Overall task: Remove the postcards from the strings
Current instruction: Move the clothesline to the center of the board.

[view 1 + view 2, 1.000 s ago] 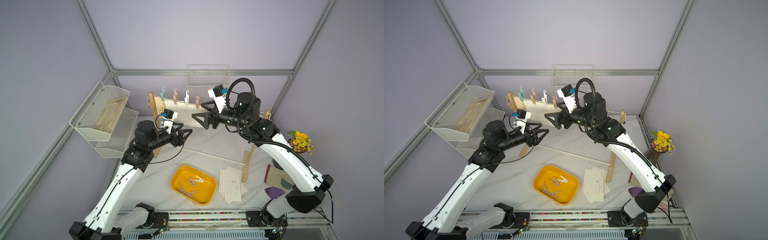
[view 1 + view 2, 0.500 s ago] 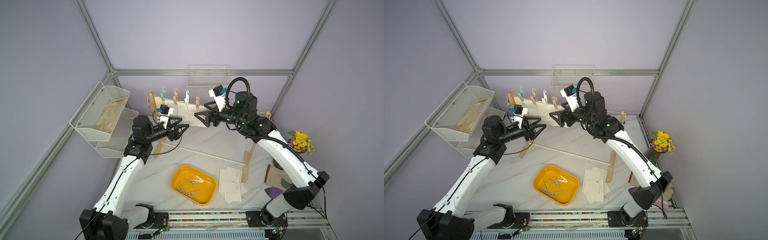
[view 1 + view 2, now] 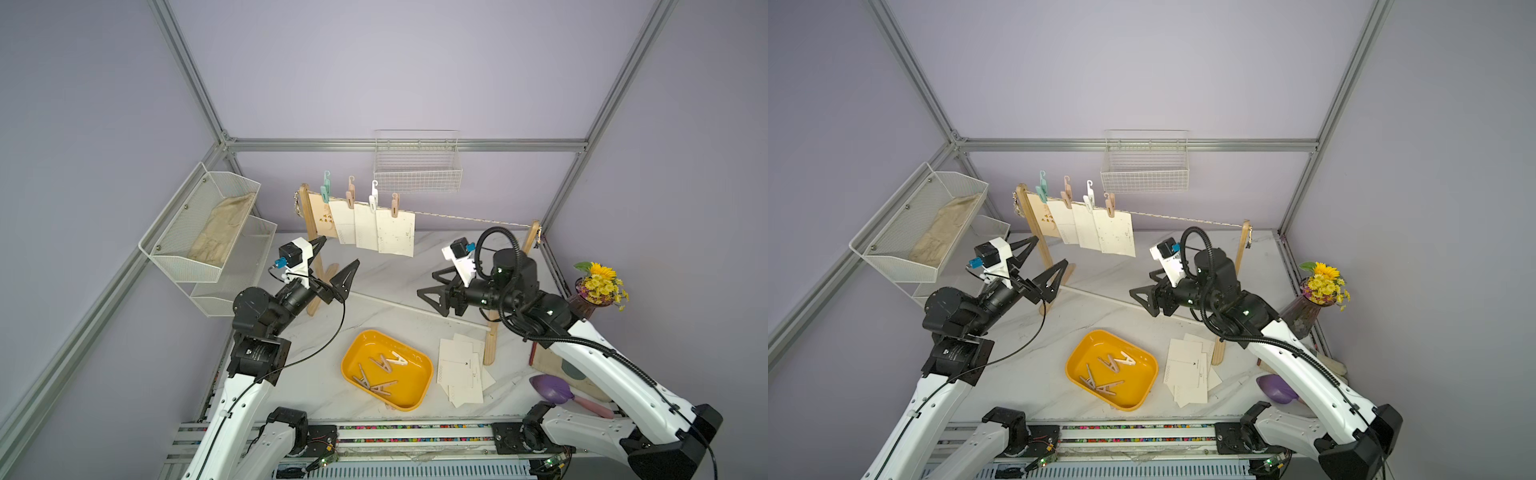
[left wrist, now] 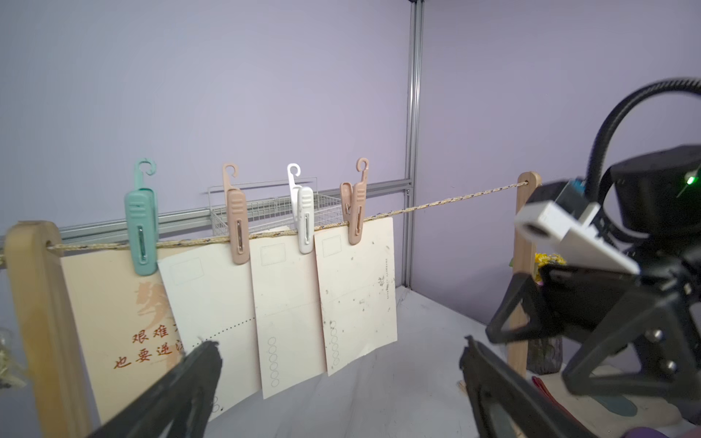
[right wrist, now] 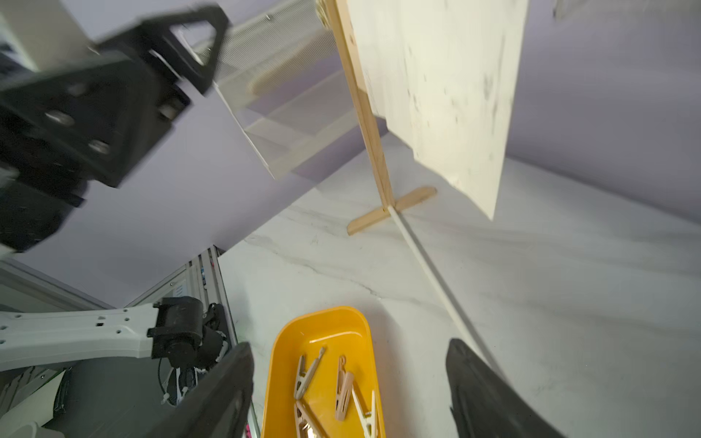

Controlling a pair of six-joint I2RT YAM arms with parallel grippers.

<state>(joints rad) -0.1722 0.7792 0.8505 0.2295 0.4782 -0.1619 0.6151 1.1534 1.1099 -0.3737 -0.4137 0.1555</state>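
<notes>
Four postcards (image 3: 376, 230), one tan card with orange lettering (image 4: 113, 322) and three cream-white ones, hang from the thin beige speckled cord (image 3: 465, 217) strung between two light wooden posts (image 3: 309, 232). Each is pinned by a pastel hooked plastic clothespin (image 4: 141, 223).

The black left gripper (image 3: 341, 249), narrower a second ago, now stands with its jaws thrown wide and empty. It sits near the post on the robot's left, facing the hanging cards. The black right gripper (image 3: 427, 283), which was up beside the outermost cream card (image 4: 356, 299) half a second earlier, has dropped back and down toward the white marble desk (image 3: 374, 307). Its jaws are also well apart and hold nothing.

A loose stack of cream postcards (image 3: 463, 370) lies on the desk by the foot of the post on the robot's right, beside a rounded yellow plastic tray (image 3: 415, 374) holding several freed clothespins.

The right arm's retreat and the widened left jaws suggest the pair is resetting between cards. Roughly half the work looks done, and the outermost hanging card, under its tan-pink pin, seems the likely next target.
</notes>
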